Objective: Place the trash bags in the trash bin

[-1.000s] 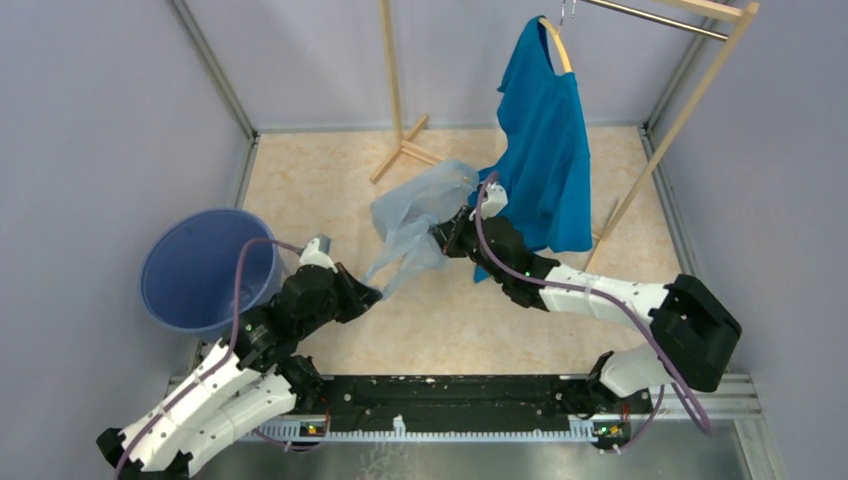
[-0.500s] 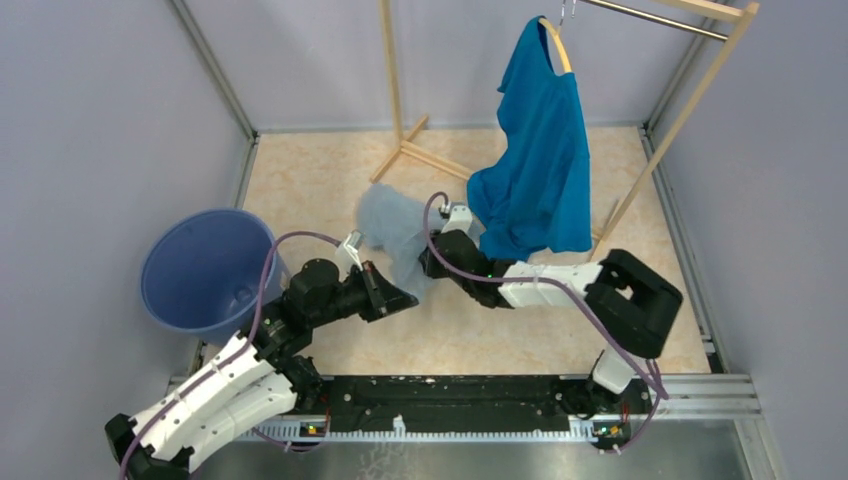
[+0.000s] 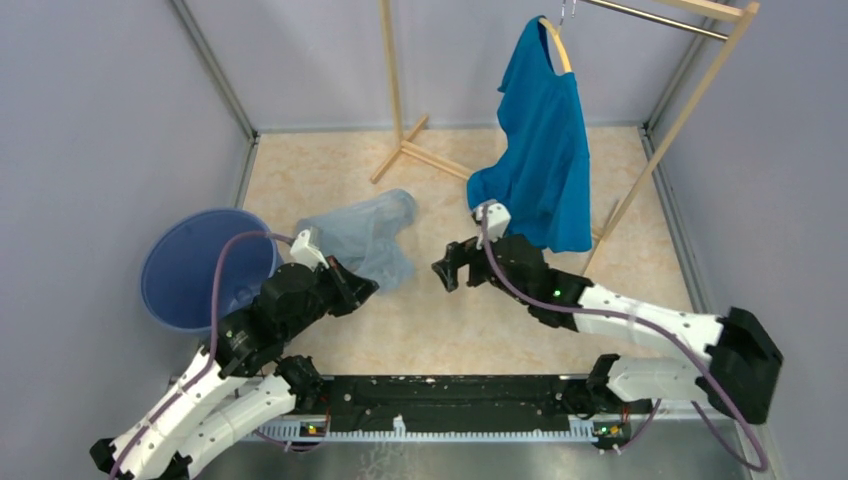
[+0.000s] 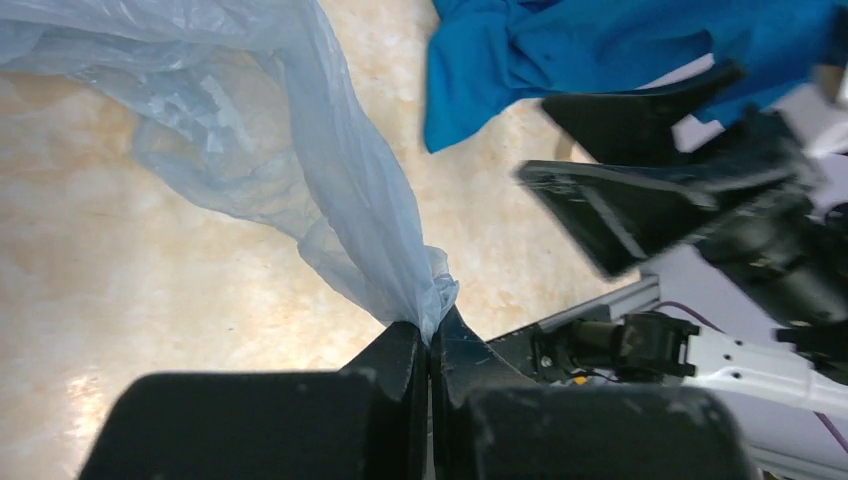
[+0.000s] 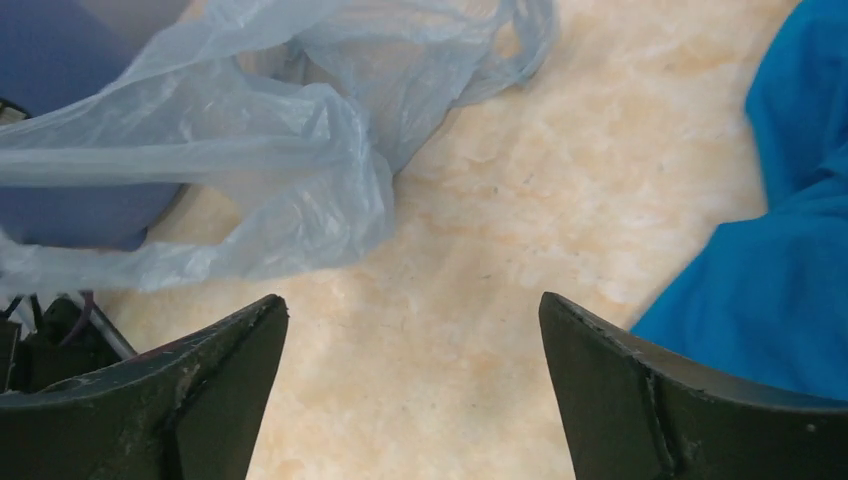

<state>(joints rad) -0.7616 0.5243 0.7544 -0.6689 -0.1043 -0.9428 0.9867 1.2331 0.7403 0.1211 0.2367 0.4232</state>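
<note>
Left wrist view has the left end effector point(image 4: 430, 335) clamped shut on a twisted, bunched corner of the trash bag point(image 4: 330, 200), and from that pinch the film fans out into loose, translucent folds lying on the worktop point(image 4: 120, 290). Seen from above, the bag sprawls left of the worktop's centre, just beside the trash bin point(image 3: 175, 290), which stands at the left edge toward the near-left corner. The right end effector point(image 3: 447, 272) hangs with its jaws spread wide and nothing between them, clear of the bag and close to the hem of the blue T-shirt point(image 3: 535, 170). The bag looks almost weightless, limp and crinkly, so it should offer no resistance, but it will likely trail, billow and drape over the bin's rim rather than drop in neatly. Thin film of this kind is probably slick and could slide out or tear if held as a single sheet, so a gathered bunch like the present pinch seems the safer hold. With only one corner held, most of the bag would hang below. A second hold on the loose far end would probably help guide it inside.
</note>
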